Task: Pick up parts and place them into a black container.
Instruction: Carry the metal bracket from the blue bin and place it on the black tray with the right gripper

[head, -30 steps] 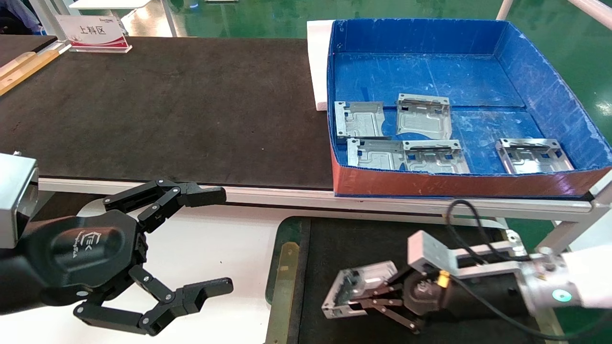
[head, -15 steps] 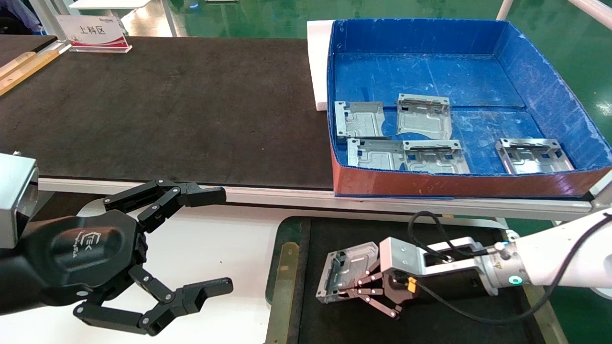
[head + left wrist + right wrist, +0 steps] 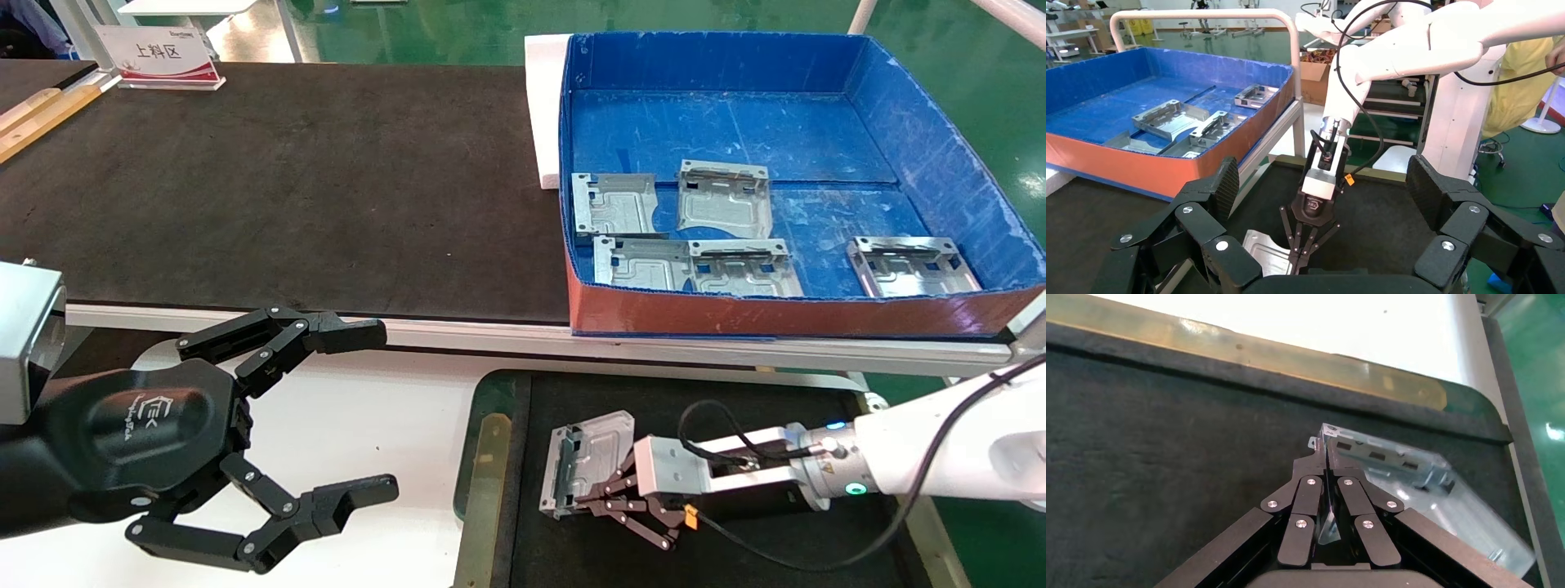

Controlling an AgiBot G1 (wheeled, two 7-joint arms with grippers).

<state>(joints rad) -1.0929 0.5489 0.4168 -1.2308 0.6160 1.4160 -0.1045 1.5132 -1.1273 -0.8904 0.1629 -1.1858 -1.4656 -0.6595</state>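
Head view: long dark belt [image 3: 270, 180] far ahead of the working claw, blue box [image 3: 940, 147] ahead of it, five parts [image 3: 727, 200] loose on the box floor. Black container [image 3: 735, 400] sits directly under the right gripper [image 3: 582, 502]. Left gripper [image 3: 359, 412] is parked well off to the side over white table [image 3: 384, 408], fingers spread wide, holding nothing.

Key relation: the held part [image 3: 587, 457] projects out past the right gripper's fingertips, over the container's left end near the brass strip [image 3: 482, 490]. Plate looks tilted, not flat on the floor; whether its far edge touches the floor I can't tell.

Right arm is the only one placed for this.

Right wrist view: jaws pinched together on the plate's near edge [image 3: 1389, 465], fingertips meeting on the metal.

Judgement: lower, level, then release.
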